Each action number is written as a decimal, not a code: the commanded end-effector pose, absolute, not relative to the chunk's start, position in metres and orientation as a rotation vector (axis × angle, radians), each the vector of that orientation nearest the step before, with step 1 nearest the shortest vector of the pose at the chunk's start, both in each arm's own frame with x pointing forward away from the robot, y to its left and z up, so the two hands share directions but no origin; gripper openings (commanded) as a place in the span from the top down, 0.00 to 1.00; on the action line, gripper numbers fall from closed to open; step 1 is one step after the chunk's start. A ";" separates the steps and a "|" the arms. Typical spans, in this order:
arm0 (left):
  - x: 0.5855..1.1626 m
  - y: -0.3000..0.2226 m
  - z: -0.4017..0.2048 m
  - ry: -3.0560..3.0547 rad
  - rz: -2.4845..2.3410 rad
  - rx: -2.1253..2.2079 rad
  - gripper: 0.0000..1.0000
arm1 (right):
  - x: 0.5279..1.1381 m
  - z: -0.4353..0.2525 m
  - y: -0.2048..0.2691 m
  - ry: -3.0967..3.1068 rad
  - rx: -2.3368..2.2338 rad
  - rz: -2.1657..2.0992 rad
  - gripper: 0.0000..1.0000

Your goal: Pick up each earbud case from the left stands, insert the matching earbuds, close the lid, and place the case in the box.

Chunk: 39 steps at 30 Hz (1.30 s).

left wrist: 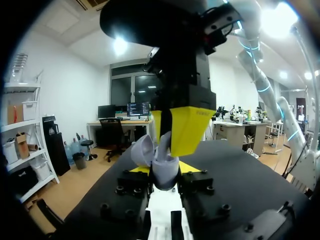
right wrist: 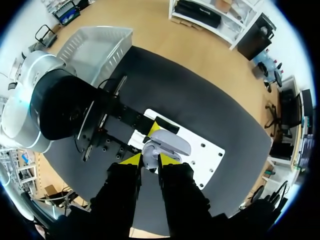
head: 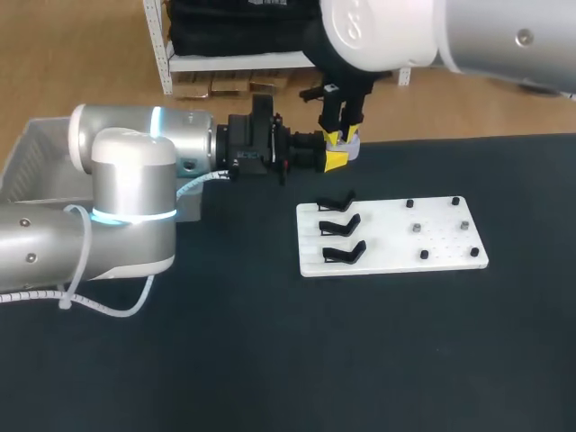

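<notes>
**Left gripper [head: 335, 160] clamped on the case, right gripper [head: 343, 137] just above it**

Our left gripper lay level, coming in from the left side over the far edge of the black table [head: 270, 360]. Its two yellow tips were closed from both sides on the body of the pale grey earbud case [left wrist: 165, 176]. The case was held upright in the air, clear of the table, with its lid [left wrist: 142, 150] swung open and tilted to one side. Our right gripper pointed straight down onto it (its arm entered from the far right corner). Its fingers stood narrow, pinching a small pale earbud [left wrist: 165, 145] right at the mouth of the case. We could not tell whether the earbud was seated. The two grippers were almost touching.

Nearer to us a white board [head: 450, 259] lay flat on the table. Three black stands [head: 340, 226] stood in a column on its left part, and small dark pegs [head: 424, 255] dotted its right part. The white box [head: 36, 148] sat at the table's far left, behind our left arm and well apart from the case.
</notes>
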State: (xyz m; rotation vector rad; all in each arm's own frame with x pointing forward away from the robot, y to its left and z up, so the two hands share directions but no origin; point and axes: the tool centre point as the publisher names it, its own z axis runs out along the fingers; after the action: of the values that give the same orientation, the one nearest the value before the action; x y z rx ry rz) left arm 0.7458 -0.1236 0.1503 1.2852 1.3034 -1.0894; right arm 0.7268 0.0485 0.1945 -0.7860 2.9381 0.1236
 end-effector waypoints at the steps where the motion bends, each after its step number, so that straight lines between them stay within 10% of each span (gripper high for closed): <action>1: 0.745 -0.123 0.150 1.296 -1.087 1.281 1.00 | 0.727 0.195 0.049 2.936 -0.786 0.115 0.82; 39: 0.745 -0.123 0.150 1.296 -1.087 1.281 1.00 | 0.728 0.224 0.048 2.875 -0.746 0.116 0.65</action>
State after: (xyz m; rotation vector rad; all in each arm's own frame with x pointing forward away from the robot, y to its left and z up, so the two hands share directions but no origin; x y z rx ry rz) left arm 0.7456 -0.1235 0.1512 1.2856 1.3019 -1.0897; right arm 0.7329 0.0499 0.2235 -0.7557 2.8843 0.1178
